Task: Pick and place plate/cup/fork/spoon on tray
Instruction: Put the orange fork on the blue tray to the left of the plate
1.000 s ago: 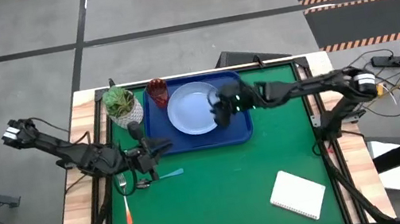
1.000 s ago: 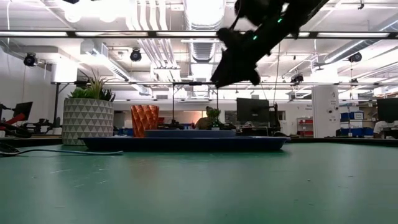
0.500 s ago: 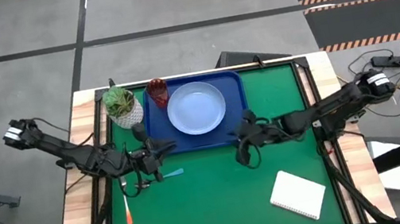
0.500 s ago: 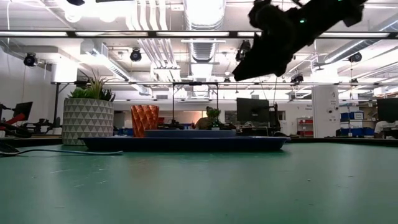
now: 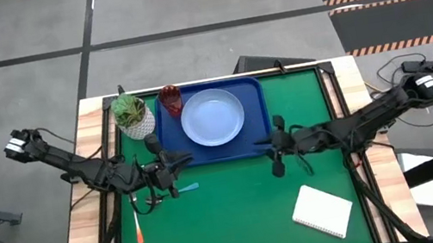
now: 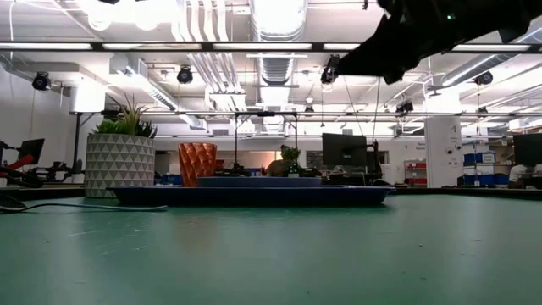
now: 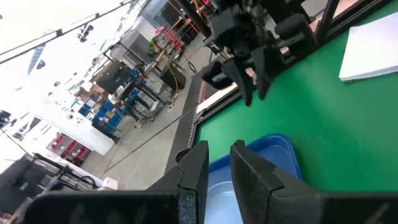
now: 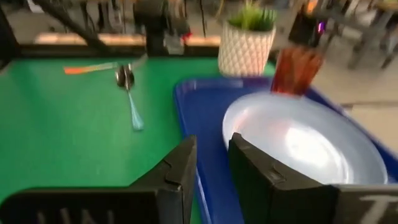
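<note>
The pale blue plate lies flat in the dark blue tray; it also shows in the right wrist view. The dark red cup stands upright in the tray's far left corner. The spoon and the orange-handled fork lie flat on the green mat, near left of the tray. My left gripper is shut and empty above the tray's near left corner, and points toward the right. My right gripper is shut and empty with its fingertips over the tray's near right corner.
A white pot with a green plant stands left of the tray at the mat's far left. A white notepad lies at the near right. Bare green mat lies between the tray and the table's near edge.
My right gripper has drawn back from above the plate toward the table's near right and has risen. The plate stays flat in the tray.
</note>
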{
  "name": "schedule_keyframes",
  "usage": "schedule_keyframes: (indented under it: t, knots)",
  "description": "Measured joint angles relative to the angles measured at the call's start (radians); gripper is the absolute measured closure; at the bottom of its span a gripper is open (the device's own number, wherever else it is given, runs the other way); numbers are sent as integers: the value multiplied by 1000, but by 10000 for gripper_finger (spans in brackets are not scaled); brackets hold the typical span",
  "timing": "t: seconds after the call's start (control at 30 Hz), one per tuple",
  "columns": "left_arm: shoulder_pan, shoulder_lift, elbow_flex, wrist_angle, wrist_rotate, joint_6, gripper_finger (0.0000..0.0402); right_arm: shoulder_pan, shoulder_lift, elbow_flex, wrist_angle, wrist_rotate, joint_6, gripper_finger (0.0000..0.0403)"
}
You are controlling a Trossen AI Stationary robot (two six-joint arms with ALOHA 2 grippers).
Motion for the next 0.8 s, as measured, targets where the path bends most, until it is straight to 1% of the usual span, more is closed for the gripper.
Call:
schedule_keyframes:
  t: [0.1,0.17,0.27,0.37,0.47,0.53,0.63,0.7,0.8]
  knots:
    - [0,4,0,2,-2,-43,353,-19,-43,-48,91,-2,-38,324]
    - [0,5,-3,-6,-4,-80,353,-36,-78,-70,108,-3,-52,328]
    - [0,5,-16,-4,-5,-196,353,-55,-134,-90,93,-6,-63,332]
    - [0,5,-45,-7,-5,-363,353,-60,-185,-105,92,-6,-98,333]
    - [0,6,-76,-28,-5,-600,353,-60,-230,-119,94,-7,-134,331]
    - [0,10,-87,-97,-5,-787,353,-59,-254,-132,93,-7,-151,331]
    - [0,11,-95,-249,-5,-1089,354,-59,-283,-154,92,-7,-181,331]
    - [0,11,-95,-382,9,-1320,354,-60,-298,-163,92,-6,-203,331]
    - [0,11,-84,-610,124,-1665,354,-60,-325,-170,83,-7,-212,332]
